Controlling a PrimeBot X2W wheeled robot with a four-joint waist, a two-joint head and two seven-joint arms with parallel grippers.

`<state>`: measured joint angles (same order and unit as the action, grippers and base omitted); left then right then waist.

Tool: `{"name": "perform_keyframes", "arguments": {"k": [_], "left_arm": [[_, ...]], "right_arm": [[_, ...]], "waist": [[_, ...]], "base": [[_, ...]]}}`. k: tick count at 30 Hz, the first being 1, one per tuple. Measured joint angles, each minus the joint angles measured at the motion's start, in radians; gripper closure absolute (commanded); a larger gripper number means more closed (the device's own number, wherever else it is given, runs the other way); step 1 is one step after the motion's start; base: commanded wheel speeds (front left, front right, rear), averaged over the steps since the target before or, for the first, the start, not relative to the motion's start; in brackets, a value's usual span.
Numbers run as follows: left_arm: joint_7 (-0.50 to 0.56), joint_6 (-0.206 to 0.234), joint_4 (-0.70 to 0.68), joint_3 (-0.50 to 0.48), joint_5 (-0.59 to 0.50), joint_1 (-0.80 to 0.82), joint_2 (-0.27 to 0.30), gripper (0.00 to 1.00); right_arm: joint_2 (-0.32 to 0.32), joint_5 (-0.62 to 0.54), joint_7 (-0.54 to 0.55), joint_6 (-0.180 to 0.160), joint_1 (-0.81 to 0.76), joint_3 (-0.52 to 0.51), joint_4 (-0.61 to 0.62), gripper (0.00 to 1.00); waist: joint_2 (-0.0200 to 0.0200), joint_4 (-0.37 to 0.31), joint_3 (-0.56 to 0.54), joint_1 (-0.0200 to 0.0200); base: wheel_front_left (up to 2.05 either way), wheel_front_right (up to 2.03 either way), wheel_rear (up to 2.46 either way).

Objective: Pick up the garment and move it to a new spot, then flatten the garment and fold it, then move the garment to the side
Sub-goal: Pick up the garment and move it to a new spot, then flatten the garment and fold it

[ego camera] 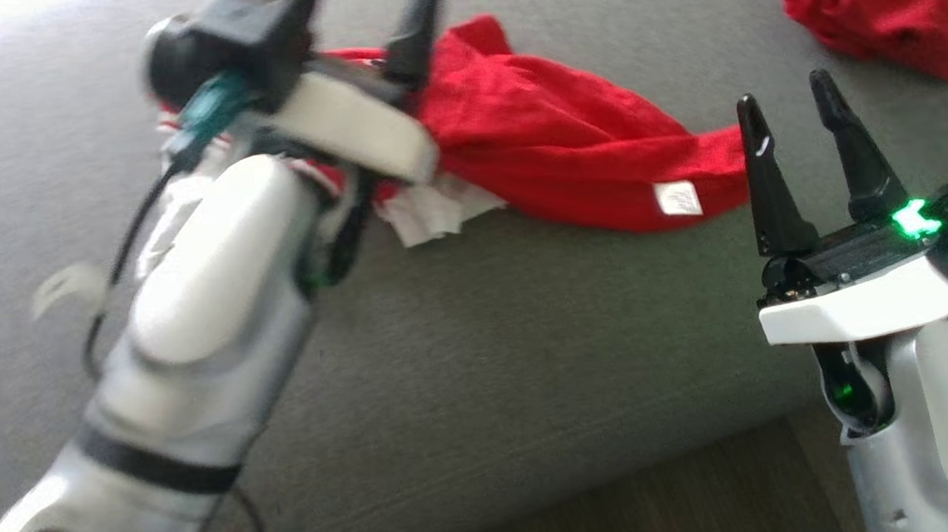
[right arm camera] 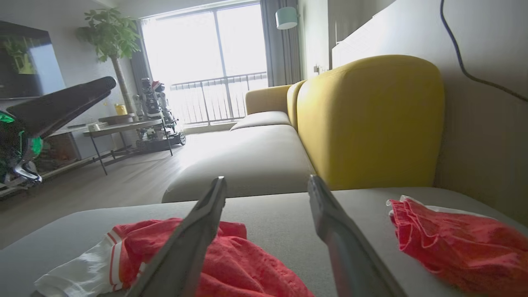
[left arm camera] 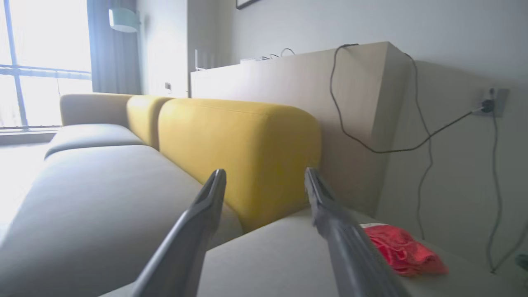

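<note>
The garment [ego camera: 567, 159], red with white trim, lies crumpled at upper centre of the head view on the grey seat cushion [ego camera: 481, 366]. A second red cloth [ego camera: 873, 4] lies well apart at upper right. The left gripper [ego camera: 360, 7], blurred, hangs over the garment's left end with fingers apart and tips cut off by the top edge. Its forearm hides that end. The right gripper [ego camera: 783, 98], at lower right, has its fingers apart with nothing between them.

A crumpled red fabric garment [ego camera: 558, 152], white-trimmed and white-labelled, is seen bunched on a grey cushion [ego camera: 479, 341].
</note>
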<state>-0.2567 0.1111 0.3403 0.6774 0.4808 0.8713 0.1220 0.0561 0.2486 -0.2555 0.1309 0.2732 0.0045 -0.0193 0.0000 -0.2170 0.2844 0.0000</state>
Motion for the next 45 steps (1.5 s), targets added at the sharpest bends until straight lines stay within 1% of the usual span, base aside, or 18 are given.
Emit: {"name": "perform_keyframes", "arguments": {"k": [2,5,9,16,18,20,24,29,32,35,40,41,45], "left_arm": [[0.000,0.005,-0.030,-0.047,-0.024,-0.045,0.037,0.00],[0.000,0.002,-0.073,-0.090,-0.055,-0.150,0.086,0.00],[0.000,-0.008,-0.127,-0.142,-0.071,-0.308,0.128,0.00],[0.000,-0.013,-0.198,-0.258,-0.089,-0.584,0.137,0.00],[0.000,-0.013,-0.216,-0.288,-0.112,-0.646,0.125,0.00],[0.000,-0.018,-0.233,-0.332,-0.122,-0.715,0.076,0.00],[0.000,-0.051,-0.242,-0.366,-0.160,-0.758,0.013,0.00],[0.000,-0.100,-0.242,-0.395,-0.204,-0.760,-0.025,0.00],[0.000,-0.122,-0.239,-0.403,-0.224,-0.758,-0.040,0.00],[0.000,-0.139,-0.231,-0.404,-0.235,-0.756,-0.056,0.00],[0.000,-0.156,-0.215,-0.402,-0.235,-0.741,-0.069,0.00],[0.000,-0.156,-0.215,-0.402,-0.235,-0.741,-0.069,0.00],[0.000,-0.156,-0.210,-0.397,-0.227,-0.739,-0.072,0.00]], "right_arm": [[0.000,-0.022,0.000,0.000,-0.002,0.000,-0.007,0.00],[0.000,-0.051,0.000,0.000,-0.012,-0.004,-0.016,0.00],[0.000,-0.084,0.000,0.000,-0.055,-0.006,-0.034,0.00],[0.000,-0.099,0.000,0.000,-0.090,-0.007,-0.081,0.00],[0.000,-0.099,0.000,0.000,-0.101,-0.011,-0.085,0.00],[0.000,-0.099,0.000,0.000,-0.118,-0.020,-0.093,0.00],[0.000,-0.108,0.000,0.000,-0.125,-0.026,-0.107,0.00],[0.000,-0.134,0.006,0.000,-0.121,-0.017,-0.119,0.00],[0.000,-0.169,0.036,0.000,-0.107,0.013,-0.136,0.00],[0.010,-0.205,0.061,0.000,-0.048,0.052,-0.174,0.00],[0.074,-0.270,0.102,0.000,0.089,0.075,-0.283,0.00],[0.074,-0.270,0.102,0.000,0.089,0.075,-0.283,0.00],[0.114,-0.321,0.134,0.000,0.165,0.069,-0.398,0.00]], "waist": [[0.0000,0.033,-0.016,0.0000],[0.0000,0.085,-0.041,0.0000],[0.0000,0.153,-0.078,0.0000],[0.0000,0.243,-0.135,0.0000],[0.0000,0.261,-0.145,0.0000],[0.0000,0.282,-0.156,0.0000],[0.0000,0.305,-0.162,0.0000],[0.0000,0.332,-0.156,0.0000],[0.0000,0.352,-0.146,0.0000],[0.0000,0.378,-0.132,0.0000],[0.0000,0.437,-0.107,0.0000],[0.0000,0.437,-0.107,0.0000],[0.0000,0.489,-0.087,0.0000]], "base": [[0.00,0.00,0.00],[0.00,0.00,0.00],[0.00,0.00,0.00],[0.00,0.00,0.00],[0.00,0.00,0.00],[0.00,0.00,0.00],[0.00,0.00,0.00],[0.00,0.00,0.00],[0.00,0.00,0.00],[0.00,0.00,0.00],[0.00,0.00,0.00],[0.00,0.00,0.00],[0.00,0.00,0.00]]}}
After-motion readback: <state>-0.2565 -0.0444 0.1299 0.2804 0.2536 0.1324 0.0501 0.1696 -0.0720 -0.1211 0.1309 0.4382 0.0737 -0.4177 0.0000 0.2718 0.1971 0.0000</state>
